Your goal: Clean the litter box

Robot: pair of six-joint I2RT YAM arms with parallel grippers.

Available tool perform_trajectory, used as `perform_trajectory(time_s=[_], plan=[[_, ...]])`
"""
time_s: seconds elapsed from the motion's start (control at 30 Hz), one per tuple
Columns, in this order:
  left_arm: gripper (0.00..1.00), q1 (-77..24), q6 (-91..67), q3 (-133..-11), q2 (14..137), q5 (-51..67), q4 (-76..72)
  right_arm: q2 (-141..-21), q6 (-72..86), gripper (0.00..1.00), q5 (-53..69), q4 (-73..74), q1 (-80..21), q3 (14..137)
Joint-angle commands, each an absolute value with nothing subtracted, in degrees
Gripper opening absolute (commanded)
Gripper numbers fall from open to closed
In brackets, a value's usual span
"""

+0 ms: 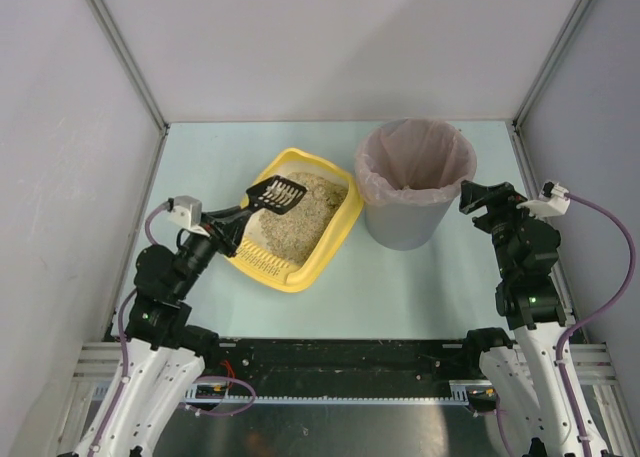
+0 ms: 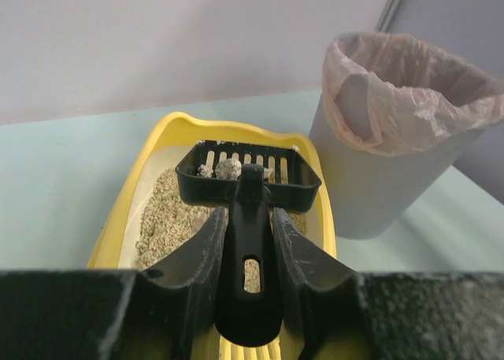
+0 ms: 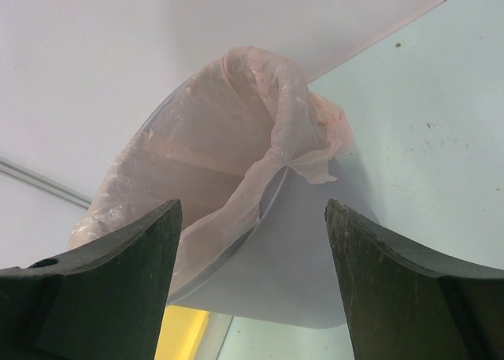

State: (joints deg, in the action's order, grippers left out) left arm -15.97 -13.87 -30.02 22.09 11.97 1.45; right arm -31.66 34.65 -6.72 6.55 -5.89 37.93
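Gripping slotted black scoop (image 2: 248, 179) (grey clumps (image 2: 228, 168) aboard): left claw (image 2: 248, 222).

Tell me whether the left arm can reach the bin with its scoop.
Likely yes. The left hand holds the scoop over the litter box, and the bin stands right beside it, open, with nothing between.

A pale green tabletop (image 1: 400, 287) sits enclosed by plain white walls (image 1: 340, 47) with metal corner posts (image 1: 122, 52), evenly lit.

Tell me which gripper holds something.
The left gripper: its jaws clamp the black scoop over the litter box. The right gripper's jaws stand open, empty, facing the bin.
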Motion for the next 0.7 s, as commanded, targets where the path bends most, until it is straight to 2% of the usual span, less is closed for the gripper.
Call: perform_trajectory(time_s=[0.0, 0.27, 0.67], plan=[[0.0, -15.56, -8.01, -37.52, 25.57, 19.05, 5.18, -31.38, 33.93, 0.78, -8.0, 5.19, -6.15, 38.32], [0.0, -15.56, -2.72, -51.58, 34.88, 24.43, 14.06, -30.32, 33.66, 0.79, -8.61, 5.63, -6.07, 38.23], [0.0, -16.17, -3.08, -66.0, 46.66, 31.29, 14.33, -29.62, 33.66, 0.79, -8.35, 5.89, -6.15, 38.23]])
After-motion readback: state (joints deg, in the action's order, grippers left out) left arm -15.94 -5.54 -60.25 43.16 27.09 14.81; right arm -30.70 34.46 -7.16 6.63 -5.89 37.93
